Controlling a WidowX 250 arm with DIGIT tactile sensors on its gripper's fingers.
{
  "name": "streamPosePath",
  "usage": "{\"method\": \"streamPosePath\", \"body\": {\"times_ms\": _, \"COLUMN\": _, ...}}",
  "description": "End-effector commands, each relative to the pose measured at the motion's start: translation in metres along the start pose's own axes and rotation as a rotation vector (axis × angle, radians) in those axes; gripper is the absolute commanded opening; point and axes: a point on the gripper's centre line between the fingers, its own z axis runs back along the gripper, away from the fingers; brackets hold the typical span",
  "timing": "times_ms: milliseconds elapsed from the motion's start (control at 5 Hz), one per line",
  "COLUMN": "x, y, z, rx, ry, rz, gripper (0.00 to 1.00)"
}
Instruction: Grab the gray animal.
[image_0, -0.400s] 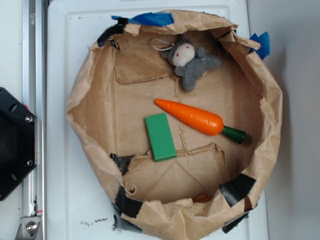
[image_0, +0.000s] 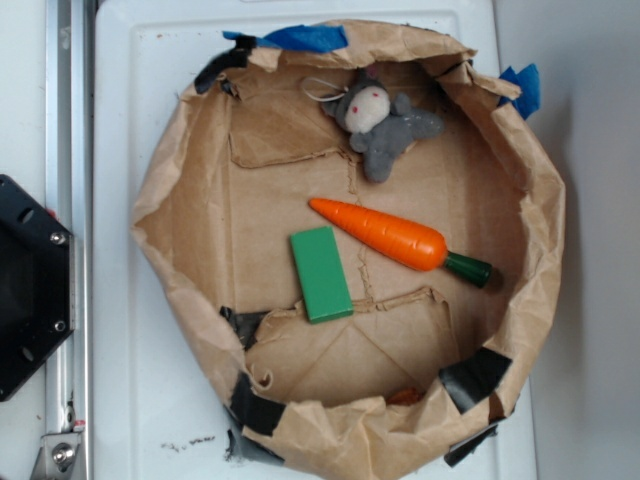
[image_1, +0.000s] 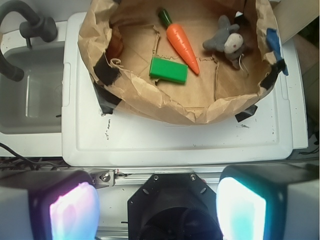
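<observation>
The small gray plush bunny with a cream-white face (image_0: 384, 122) lies on its side inside a crumpled brown paper-bag ring (image_0: 170, 170), close against the ring's wall, with its thin white string loop trailing beside its head. In the wrist view the same bunny (image_1: 227, 41) sits at the upper right of the ring, far from the claw (image_1: 157, 210), whose two fingers (image_1: 75, 207) fill the bottom corners of that view, spread wide apart with nothing between them. The claw is well outside the ring, over the black robot base (image_1: 172, 205), and the ring's near wall stands between it and the bunny.

Near the middle of the ring lies an orange toy carrot with a green stem (image_0: 395, 238), set at a slant, well apart from the bunny. A green rectangular block (image_0: 321, 273) lies flat just beside the carrot's pointed tip. The ring rests on a white plastic surface (image_0: 120, 350) and is patched with black tape (image_0: 260, 410) and blue tape (image_0: 305, 38). In the wrist view a gray sink basin (image_1: 30, 95) lies beside the surface.
</observation>
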Motion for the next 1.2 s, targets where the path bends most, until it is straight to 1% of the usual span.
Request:
{"method": "streamPosePath", "body": {"times_ms": 0, "x": 0.06, "y": 0.005, "z": -0.023, "rx": 0.036, "ry": -0.032, "rz": 0.251, "gripper": 1.0}}
{"method": "streamPosePath", "body": {"times_ms": 200, "x": 0.08, "y": 0.013, "z": -0.042, "rx": 0.009, "ry": -0.05, "rz": 0.45, "gripper": 1.0}}
{"method": "streamPosePath", "body": {"times_ms": 400, "x": 0.094, "y": 0.025, "z": -0.055, "rx": -0.013, "ry": -0.144, "rz": 0.617, "gripper": 1.0}}
{"method": "streamPosePath", "body": {"times_ms": 1000, "x": 0.094, "y": 0.025, "z": -0.055, "rx": -0.013, "ry": -0.144, "rz": 0.617, "gripper": 1.0}}
